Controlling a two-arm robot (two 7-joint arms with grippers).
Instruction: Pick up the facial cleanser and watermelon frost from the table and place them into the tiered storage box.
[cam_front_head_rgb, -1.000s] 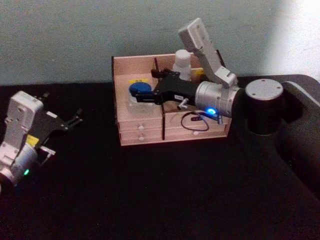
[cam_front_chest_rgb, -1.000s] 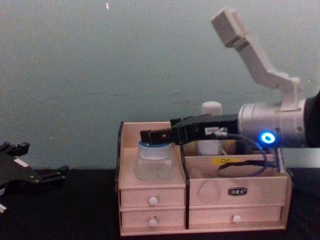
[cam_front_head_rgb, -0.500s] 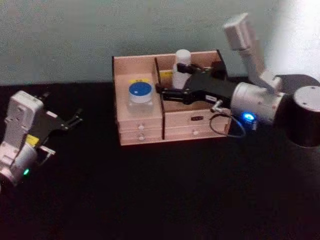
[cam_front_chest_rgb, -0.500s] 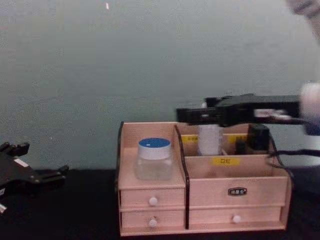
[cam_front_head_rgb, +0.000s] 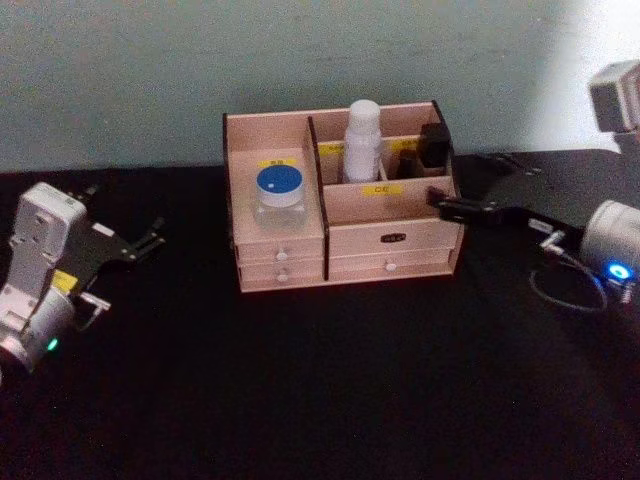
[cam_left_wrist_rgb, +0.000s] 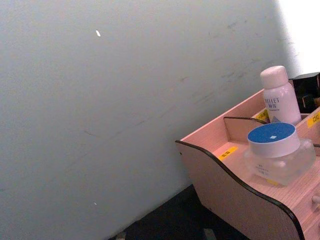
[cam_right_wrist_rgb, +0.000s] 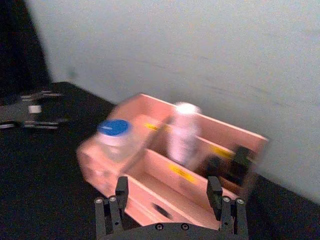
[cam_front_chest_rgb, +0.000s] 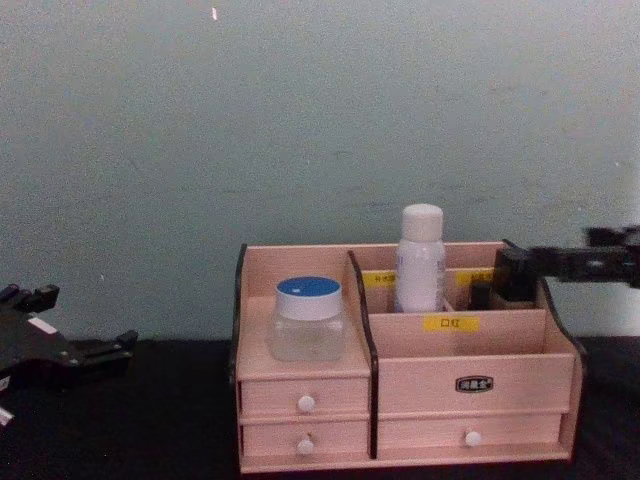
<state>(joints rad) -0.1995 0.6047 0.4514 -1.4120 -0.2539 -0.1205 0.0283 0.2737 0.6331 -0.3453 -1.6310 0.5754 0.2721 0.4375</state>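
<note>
Tiered storage box (cam_front_head_rgb: 340, 250): light wood, black side edges, yellow labels, white-knobbed drawers; stands on the black counter (cam_front_head_rgb: 330, 390) against the pale wall.

Clear jar with blue lid (cam_front_head_rgb: 281, 193): upright in the box's left compartment, above the two left drawers; touching no hand.

White bottle with white cap (cam_front_head_rgb: 361, 142): upright in a rear compartment, right of the central divider.

Small dark item (cam_front_head_rgb: 435, 148): in the rear right compartment; kind not discernible.

Right hand (cam_front_head_rgb: 447, 205): just beside the box's right end, above the counter, fingers spread apart and empty; in the right wrist view its two fingertips (cam_right_wrist_rgb: 214, 191) stand well apart with the box between and beyond them.

Left hand (cam_front_head_rgb: 140, 243): parked well left of the box, low over the counter; fingers apart, holding nothing.
</note>
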